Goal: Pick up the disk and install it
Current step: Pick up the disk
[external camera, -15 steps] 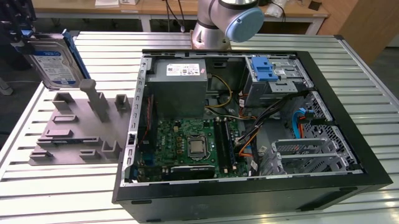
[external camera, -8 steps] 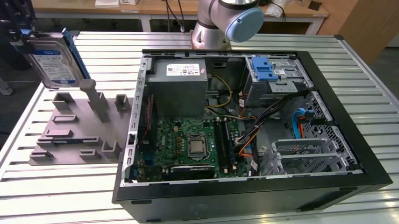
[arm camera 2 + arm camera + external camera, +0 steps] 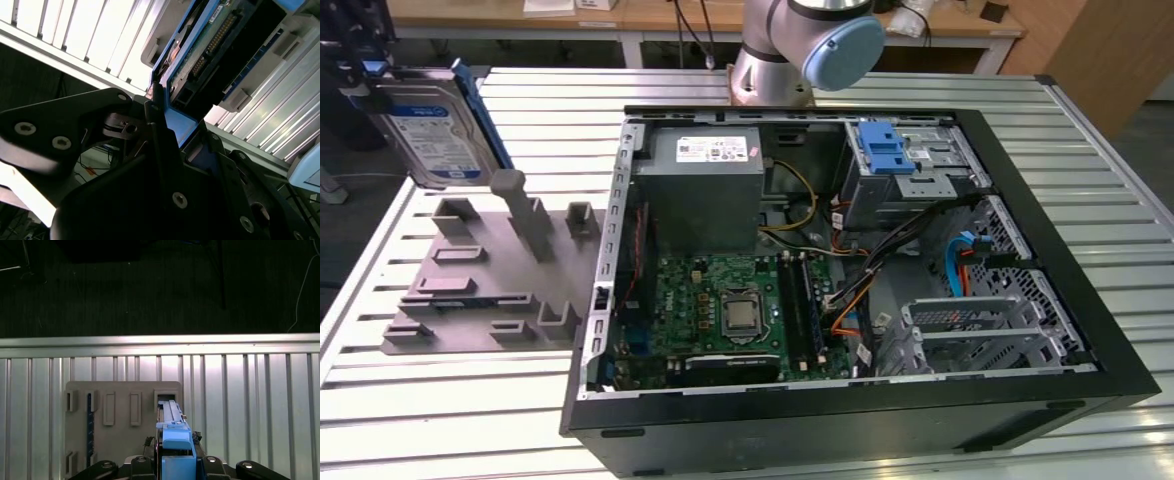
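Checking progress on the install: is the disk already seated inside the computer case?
No, the disk is up in the air outside the open computer case, near the grey fixture plate at the exterior view's left.

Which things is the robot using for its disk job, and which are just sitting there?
For the job: the disk, gripped by the hand; the open computer case.
Just sitting there: the grey holder tray, the grey power box, the green circuit board, the blue latch.
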{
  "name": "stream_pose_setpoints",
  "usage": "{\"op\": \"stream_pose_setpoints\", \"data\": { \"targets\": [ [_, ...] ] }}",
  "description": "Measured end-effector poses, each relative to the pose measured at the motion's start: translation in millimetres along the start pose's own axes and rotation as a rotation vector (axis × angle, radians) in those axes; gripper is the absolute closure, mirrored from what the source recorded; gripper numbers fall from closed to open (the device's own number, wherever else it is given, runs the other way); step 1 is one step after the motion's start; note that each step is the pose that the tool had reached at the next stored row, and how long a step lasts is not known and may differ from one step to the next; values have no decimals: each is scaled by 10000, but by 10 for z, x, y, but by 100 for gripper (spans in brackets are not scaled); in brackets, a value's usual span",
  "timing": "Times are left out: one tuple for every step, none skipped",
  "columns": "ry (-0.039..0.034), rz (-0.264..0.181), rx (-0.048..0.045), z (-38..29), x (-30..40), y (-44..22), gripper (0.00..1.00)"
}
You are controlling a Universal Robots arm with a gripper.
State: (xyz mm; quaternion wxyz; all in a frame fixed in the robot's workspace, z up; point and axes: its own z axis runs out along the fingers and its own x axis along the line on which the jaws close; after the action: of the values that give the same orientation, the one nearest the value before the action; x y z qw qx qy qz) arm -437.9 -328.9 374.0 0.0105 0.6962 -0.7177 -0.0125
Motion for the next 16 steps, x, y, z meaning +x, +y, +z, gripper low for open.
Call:
{"op": "stream_pose_setpoints", "data": {
  "targets": [
    [0,0,-1,-2,0,0,64],
    [0,0,-1,-4,0,0,64],
    [0,0,0,-7,0,0,64],
    [-1,0,0,-10,0,0,64],
    [-1,0,0,-12,0,0,64],
    [-1,0,0,-14,0,0,64],
    [-1,0,-1,-16,0,0,64],
    [-2,0,0,-17,0,1,64],
    [-3,0,-1,-26,0,1,64],
    [-4,0,0,-34,0,1,64],
    [-4,0,0,-36,0,1,64],
    [-4,0,0,-38,0,1,64],
    [-4,0,-1,-39,0,1,64],
    [-4,0,0,-41,0,1,64],
    [-4,0,-1,-43,0,1,64],
    [-4,0,-1,-45,0,2,64]
  ]
}}
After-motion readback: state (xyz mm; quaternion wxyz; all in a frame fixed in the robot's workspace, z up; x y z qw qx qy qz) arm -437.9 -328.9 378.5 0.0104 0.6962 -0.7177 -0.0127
